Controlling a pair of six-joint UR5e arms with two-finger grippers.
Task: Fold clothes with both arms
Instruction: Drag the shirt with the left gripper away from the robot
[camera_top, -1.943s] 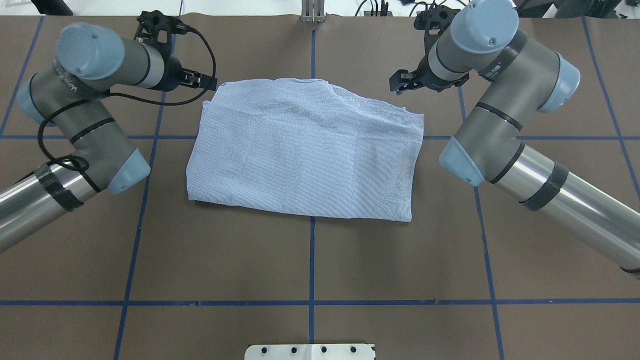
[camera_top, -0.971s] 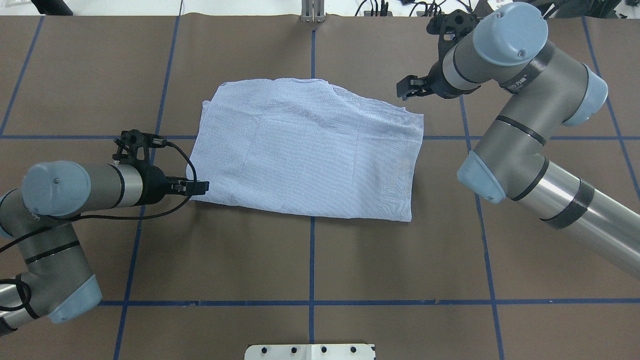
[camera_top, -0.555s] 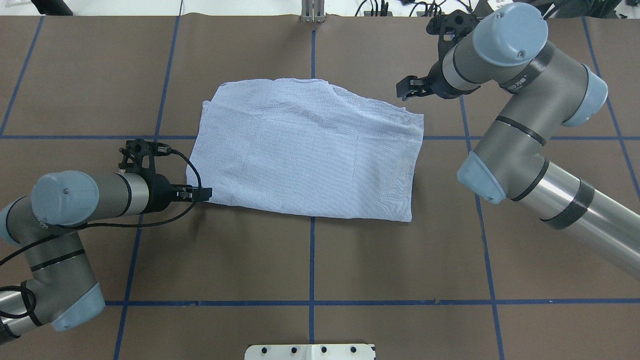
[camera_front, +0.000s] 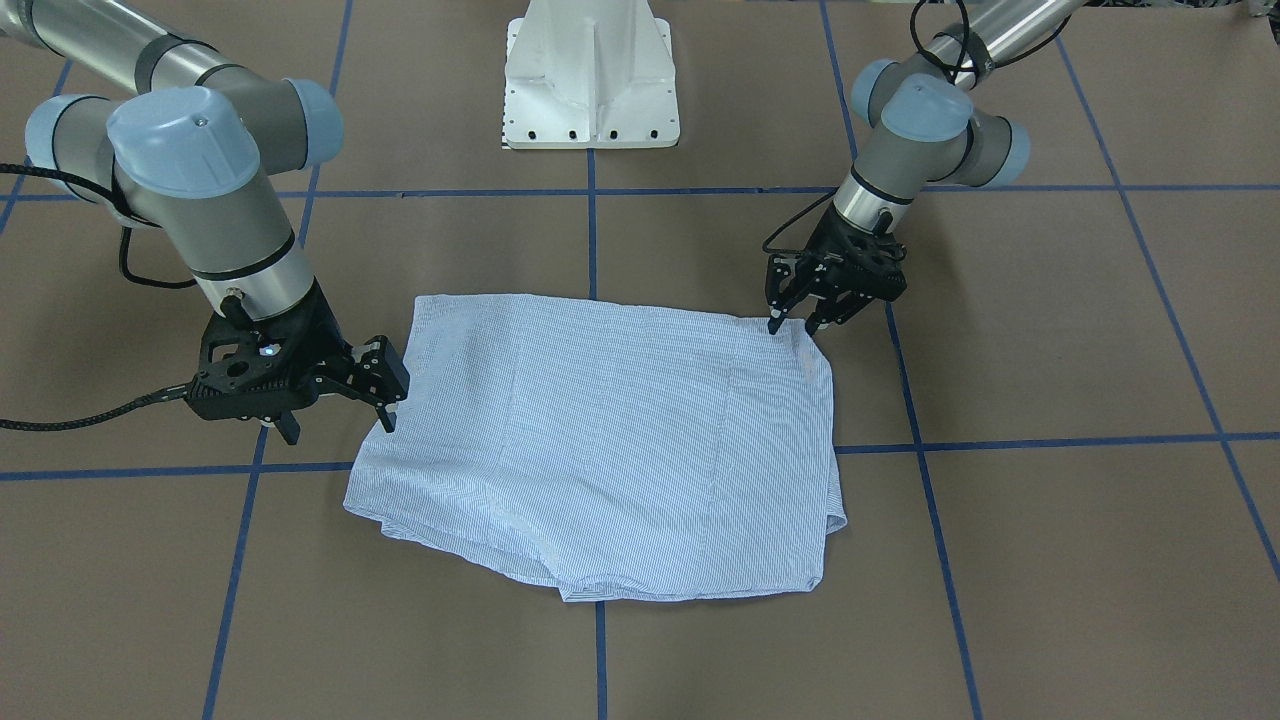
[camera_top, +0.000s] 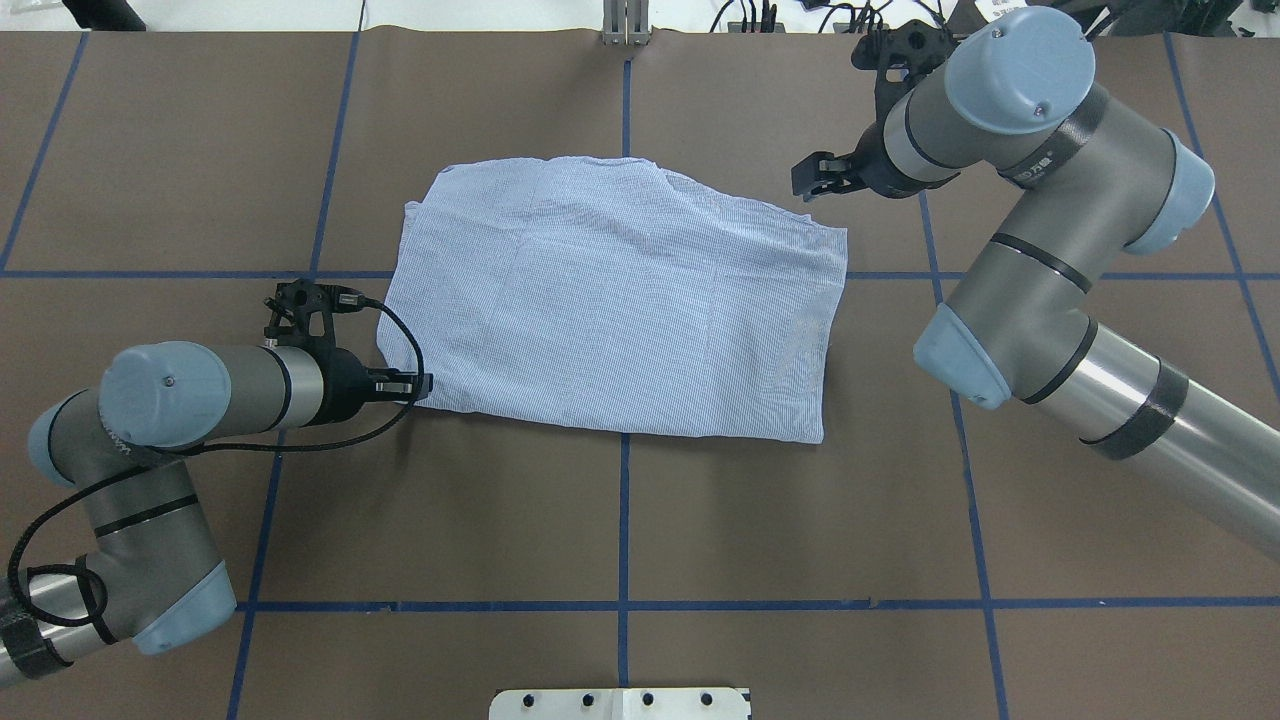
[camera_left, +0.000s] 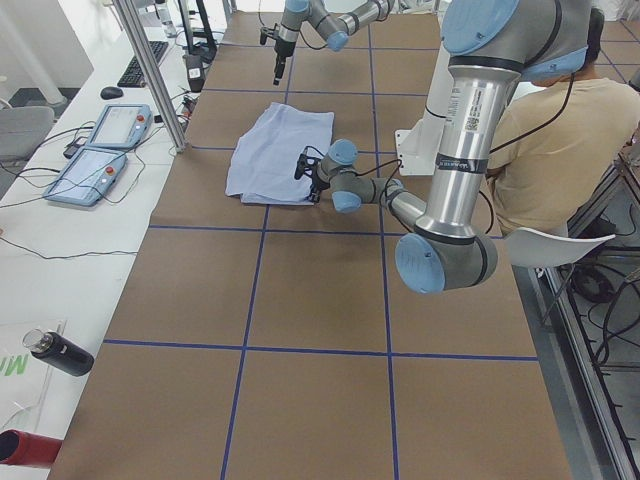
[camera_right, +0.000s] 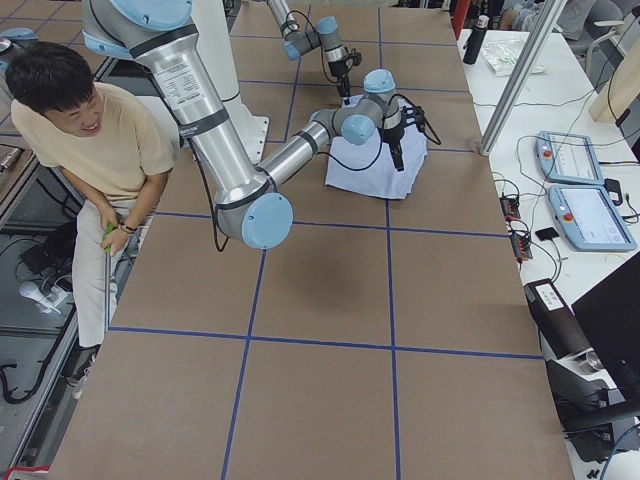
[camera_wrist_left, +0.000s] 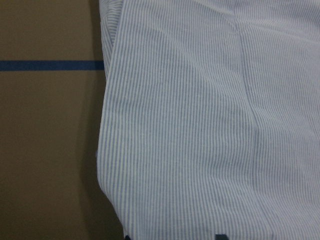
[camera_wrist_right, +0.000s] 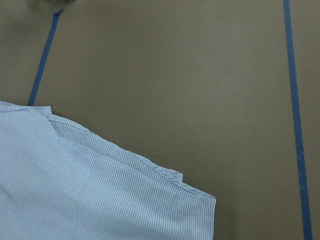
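Overhead exterior: one shirt (camera_top: 610, 300) lies folded into a rough rectangle in the middle of the brown table (camera_top: 640, 520); only plain striped cloth shows.
Hidden: the left wrist view cuts the fingertips off at its bottom edge, so I cannot tell if they touch the cloth.
Count: one shirt, two arms, two grippers, one person (camera_right: 85, 130) seated beside the robot.
Left gripper (camera_front: 795, 322): fingers apart, straddling the shirt's near left corner, nothing clamped.
Right gripper (camera_front: 338, 425): fingers wide apart, holding nothing, just beside the shirt's far right corner.
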